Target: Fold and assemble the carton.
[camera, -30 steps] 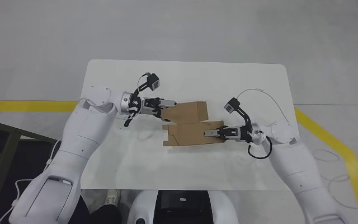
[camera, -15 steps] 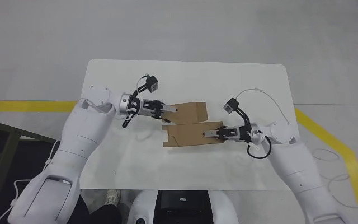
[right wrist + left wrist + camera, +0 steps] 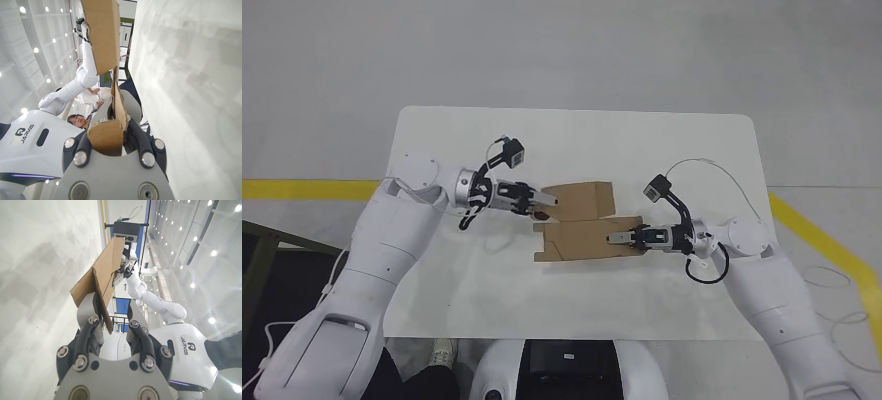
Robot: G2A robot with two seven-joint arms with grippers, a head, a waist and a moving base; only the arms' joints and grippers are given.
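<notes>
The carton [image 3: 577, 222], a brown cardboard blank only partly folded, is seen over the middle of the white worktop [image 3: 692, 150], one panel set farther back and another stepped toward the robot. Whether it rests on the surface cannot be told. Its right end is gripped by the right claw [image 3: 619, 239], which is clamped on a cardboard edge. At the other end the left claw [image 3: 542, 205] is released: its fingers [image 3: 86, 308] are spread, and a panel edge is caught loosely between them, touching one but not squeezed. The folding stage is judged to be in hand, with no box shape yet formed. For the next move, the left claw would need to be closed on that edge and the carton held there while the right claw is opened to shift its grip.
</notes>
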